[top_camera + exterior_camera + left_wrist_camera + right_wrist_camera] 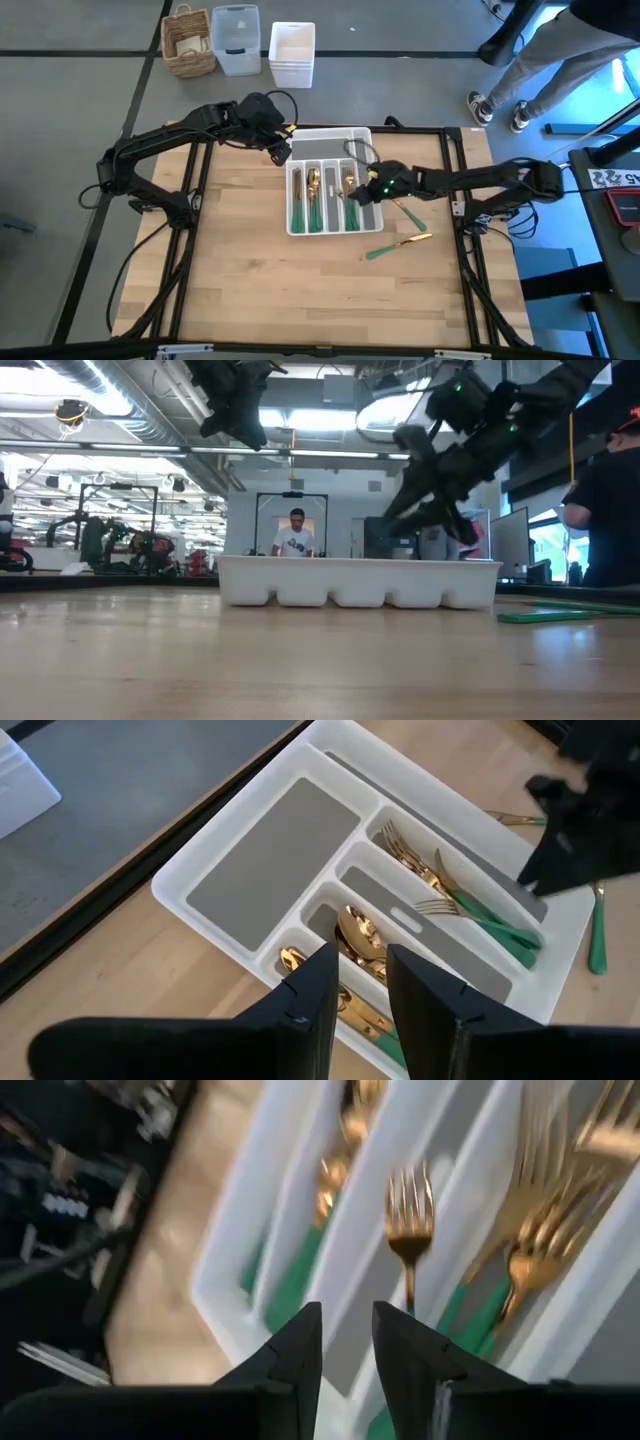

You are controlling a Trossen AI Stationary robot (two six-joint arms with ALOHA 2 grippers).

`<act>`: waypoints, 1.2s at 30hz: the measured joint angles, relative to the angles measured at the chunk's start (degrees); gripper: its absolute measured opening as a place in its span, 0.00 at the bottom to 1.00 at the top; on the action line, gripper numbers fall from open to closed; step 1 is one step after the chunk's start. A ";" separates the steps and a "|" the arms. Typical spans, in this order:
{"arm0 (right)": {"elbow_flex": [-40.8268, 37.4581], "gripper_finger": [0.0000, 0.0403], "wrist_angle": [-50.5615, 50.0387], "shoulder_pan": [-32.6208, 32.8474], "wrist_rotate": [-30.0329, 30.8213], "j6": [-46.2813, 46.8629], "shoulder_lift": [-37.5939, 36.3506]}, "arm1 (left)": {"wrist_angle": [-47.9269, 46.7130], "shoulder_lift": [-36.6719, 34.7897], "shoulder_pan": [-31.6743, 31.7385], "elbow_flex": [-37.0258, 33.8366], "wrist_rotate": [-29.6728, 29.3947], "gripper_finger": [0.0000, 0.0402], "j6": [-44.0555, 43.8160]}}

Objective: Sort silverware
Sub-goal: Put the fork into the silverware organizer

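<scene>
The white slotted tray (300, 226) lies mid-table. Its long slots hold gold-headed, green-handled silverware: knives in the leftmost slot, spoons (360, 935) in the next, forks (450, 890) in the right ones. Two more pieces (400, 245) (414, 218) lie flat on the wood right of the tray. My right gripper (358, 192) hovers over the tray's right slots, open, with a fork (408, 1230) lying in the slot below it. My left gripper (281, 153) hangs open above the tray's far left corner, holding nothing.
A wicker basket (190, 42), a clear bin (236, 38) and a white bin (292, 52) stand on the floor beyond the table's far edge. A person (545, 60) stands at the far right. Bare wood lies left of and nearer than the tray.
</scene>
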 joint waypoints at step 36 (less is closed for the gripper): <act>4.00 0.23 -10.66 -6.71 5.60 -2.08 -23.22 | 22.20 29.99 -15.39 0.02 -1.32 0.20 42.67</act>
